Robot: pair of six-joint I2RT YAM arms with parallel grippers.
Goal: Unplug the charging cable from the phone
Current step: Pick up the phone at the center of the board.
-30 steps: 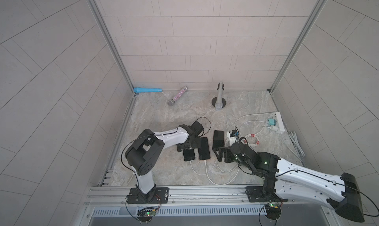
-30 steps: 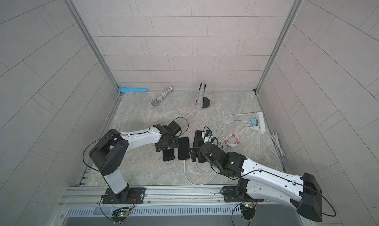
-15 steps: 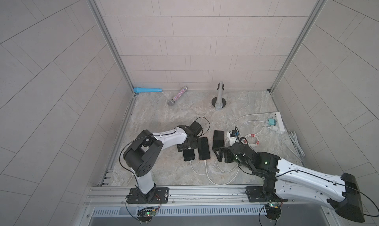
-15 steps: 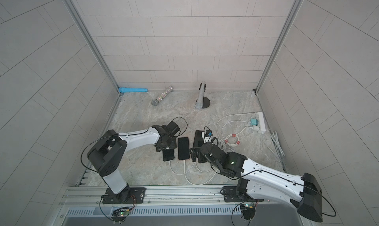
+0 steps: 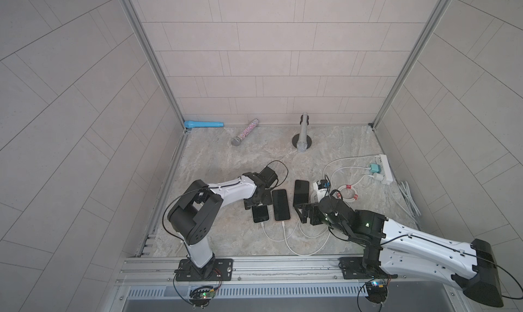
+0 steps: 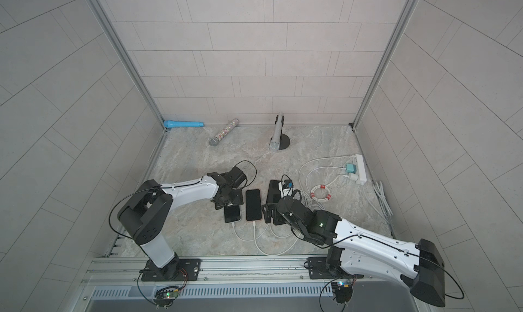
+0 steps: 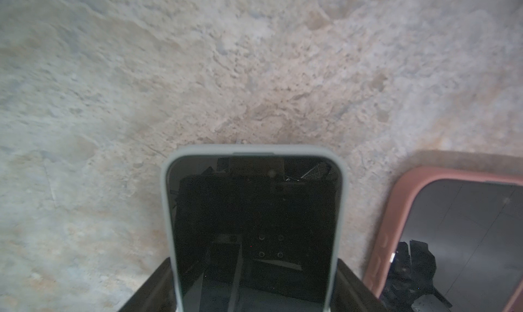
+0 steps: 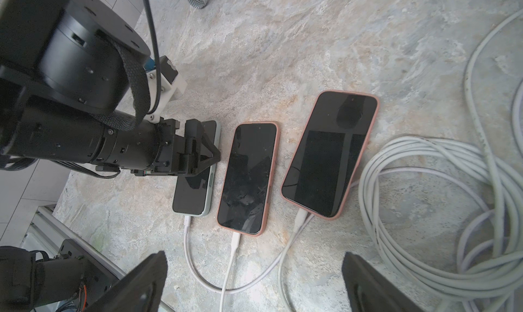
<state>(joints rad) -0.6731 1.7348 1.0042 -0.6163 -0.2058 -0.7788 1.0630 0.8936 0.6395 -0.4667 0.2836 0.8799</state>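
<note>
- The grey-green phone [image 5: 260, 213] lies flat and screen-up on the marbled tabletop [image 5: 226, 166], leftmost in a row of three and near the front centre.
- Its long axis runs near to far. The port end points toward the near edge, and the far end lies under the left arm's wrist.
- The charging cable [image 8: 186, 221] is a thin white lead, still seated in that near end.
- The left gripper [image 8: 202, 149] reaches in from the left and is clamped on the phone's far half. In the left wrist view its fingers [image 7: 152, 288] press against both long sides of the case.
- The right gripper [image 8: 254, 259] hangs over the cable runs just near of the row. Its jaws stand wide apart with nothing between them.
- The middle phone [image 5: 280, 205], in a pink case, lies parallel just right of the held one, with its own lead plugged in.
- The large phone [image 8: 328, 155], also pink-cased and plugged in, lies further right and angled slightly.
- The three leads cross one another on the table near of the phones.
- A coil of white cable [image 8: 396, 160] sits right of the row.
- A power strip [image 5: 385, 169] lies by the right wall.
- Three microphones rest along the far wall: blue [image 5: 203, 124], glittered [image 5: 244, 132], and grey on a stand [image 5: 303, 132].
</note>
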